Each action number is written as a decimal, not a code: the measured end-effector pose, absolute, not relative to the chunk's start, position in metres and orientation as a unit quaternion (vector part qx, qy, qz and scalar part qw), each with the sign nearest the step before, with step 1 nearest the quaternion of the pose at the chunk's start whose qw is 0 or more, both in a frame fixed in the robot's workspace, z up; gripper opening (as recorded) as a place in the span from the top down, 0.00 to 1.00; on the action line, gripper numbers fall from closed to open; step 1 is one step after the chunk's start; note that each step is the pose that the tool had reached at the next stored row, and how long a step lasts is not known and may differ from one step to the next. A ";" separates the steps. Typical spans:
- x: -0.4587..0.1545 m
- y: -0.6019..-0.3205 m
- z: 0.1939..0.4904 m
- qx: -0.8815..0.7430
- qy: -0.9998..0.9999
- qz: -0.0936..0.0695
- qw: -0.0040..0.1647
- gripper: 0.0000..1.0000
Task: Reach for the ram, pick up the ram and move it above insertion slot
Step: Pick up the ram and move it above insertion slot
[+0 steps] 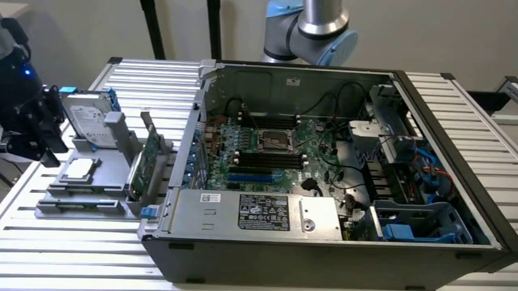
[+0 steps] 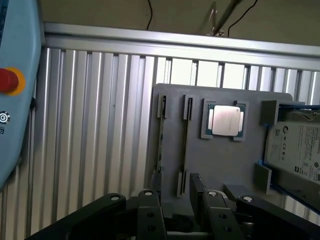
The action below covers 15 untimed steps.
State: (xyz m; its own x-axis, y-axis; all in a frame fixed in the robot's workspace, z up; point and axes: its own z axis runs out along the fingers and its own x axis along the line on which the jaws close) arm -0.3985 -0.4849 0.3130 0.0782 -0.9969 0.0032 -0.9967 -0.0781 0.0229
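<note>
Hovering open-jawed over the gray holder (image 2: pixel 225 160), the gripper (image 2: pixel 175 194) has the ram (image 2: pixel 161 140) just ahead of its fingers, edge-on in a slot, its near end hidden behind one finger.

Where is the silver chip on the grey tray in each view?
Exterior view: chip on the tray, at the exterior view's left, in front of the upright hard drive.
Wrist view: chip on the tray, between the narrow slots and the hard drive.
Shared landmark: the hard drive.
</note>
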 end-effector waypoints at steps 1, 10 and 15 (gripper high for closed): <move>-0.399 -0.485 0.311 0.734 -0.679 -0.007 0.010 0.64; -0.399 -0.485 0.295 0.734 -0.679 -0.007 0.010 0.64; -0.399 -0.486 0.286 0.734 -0.679 -0.007 0.009 0.64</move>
